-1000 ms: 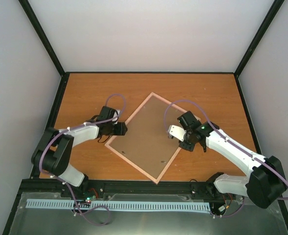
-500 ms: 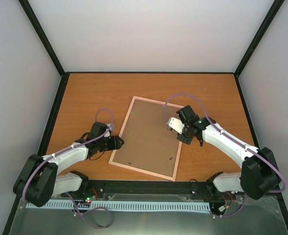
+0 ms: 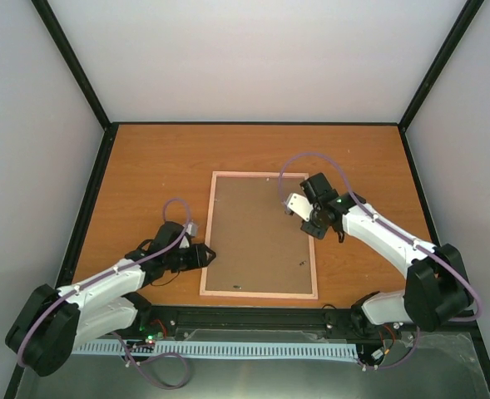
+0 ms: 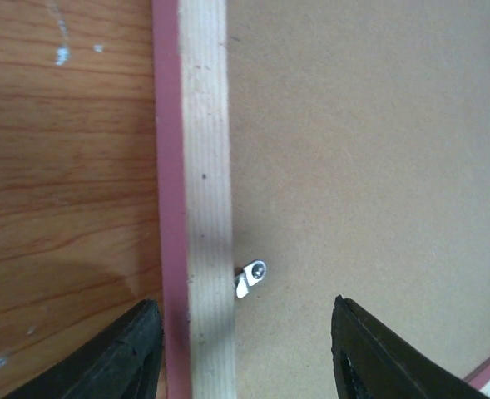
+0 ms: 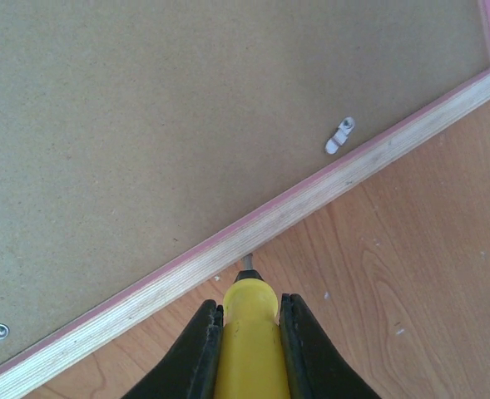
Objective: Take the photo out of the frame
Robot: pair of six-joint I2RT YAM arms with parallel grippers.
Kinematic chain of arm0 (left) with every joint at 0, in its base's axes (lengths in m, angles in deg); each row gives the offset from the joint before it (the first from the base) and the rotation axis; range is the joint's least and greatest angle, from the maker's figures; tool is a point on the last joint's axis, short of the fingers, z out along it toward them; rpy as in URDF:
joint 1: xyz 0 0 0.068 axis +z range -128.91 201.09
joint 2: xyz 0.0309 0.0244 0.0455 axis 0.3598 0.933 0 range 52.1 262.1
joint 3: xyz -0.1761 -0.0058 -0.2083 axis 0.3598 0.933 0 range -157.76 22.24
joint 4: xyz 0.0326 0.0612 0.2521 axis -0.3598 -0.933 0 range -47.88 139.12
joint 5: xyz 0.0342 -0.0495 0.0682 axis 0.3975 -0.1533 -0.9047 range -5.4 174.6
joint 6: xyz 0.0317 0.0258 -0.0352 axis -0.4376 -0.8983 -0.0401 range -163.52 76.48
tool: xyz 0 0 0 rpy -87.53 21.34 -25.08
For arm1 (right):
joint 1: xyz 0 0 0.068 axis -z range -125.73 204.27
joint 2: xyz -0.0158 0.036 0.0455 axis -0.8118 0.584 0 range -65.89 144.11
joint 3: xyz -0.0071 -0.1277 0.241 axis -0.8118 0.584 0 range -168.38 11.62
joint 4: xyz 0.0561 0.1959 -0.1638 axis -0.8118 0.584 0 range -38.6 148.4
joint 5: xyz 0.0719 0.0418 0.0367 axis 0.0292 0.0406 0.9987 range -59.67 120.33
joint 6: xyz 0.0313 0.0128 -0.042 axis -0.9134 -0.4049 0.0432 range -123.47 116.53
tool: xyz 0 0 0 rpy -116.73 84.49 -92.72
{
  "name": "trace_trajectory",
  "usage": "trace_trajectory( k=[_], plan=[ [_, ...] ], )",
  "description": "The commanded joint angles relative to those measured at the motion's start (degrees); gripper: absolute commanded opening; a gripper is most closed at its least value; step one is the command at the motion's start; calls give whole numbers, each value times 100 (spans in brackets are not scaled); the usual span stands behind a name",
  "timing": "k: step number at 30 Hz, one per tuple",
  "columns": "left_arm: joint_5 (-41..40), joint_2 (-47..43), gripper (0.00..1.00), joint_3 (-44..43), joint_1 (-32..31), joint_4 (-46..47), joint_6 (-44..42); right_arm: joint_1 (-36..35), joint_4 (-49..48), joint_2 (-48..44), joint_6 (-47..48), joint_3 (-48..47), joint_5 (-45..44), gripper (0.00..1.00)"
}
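Near the table's front edge the left gripper is hanging open astride the face-down frame's left rail, where I'd say it should be turning the metal clip off the backing board hiding the photo, while farther along the right rail the right gripper is clamping a yellow tool.

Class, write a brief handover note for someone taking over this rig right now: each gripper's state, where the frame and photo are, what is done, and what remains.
Left gripper: jaws open, straddling the left rail of the frame, beside a metal tab.
Right gripper: shut on a yellow tool, tip at the frame's outer right edge.
Things: the frame lies face down on the table, brown backing board facing up. The photo is not visible, presumably under the board.
Done: the back is exposed.
Left, likely: turn the tabs aside, lift the board, take out the photo.
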Motion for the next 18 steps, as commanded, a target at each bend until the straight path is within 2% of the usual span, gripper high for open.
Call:
trace_trajectory(
  k=[1, 4, 11, 15, 18],
  plan=[
    [-427, -176, 56, -237, -51, -416, 210, 41, 135, -277, 59, -463, -219, 3],
    [-607, -275, 50, -253, -51, -544, 339, 44, 114, -459, -75, -737, -51, 3],
    [-265, -346, 46, -232, -64, -846, 431, -151, 430, 81, -471, -1698, 2596, 3],
    [-156, -310, 46, -251, -318, -997, 668, -562, 109, 502, -673, -1986, 3265, 3],
    [-417, -216, 46, -353, -601, -1263, 834, -721, -114, 807, -809, -2186, 3744, 3]
  ],
)
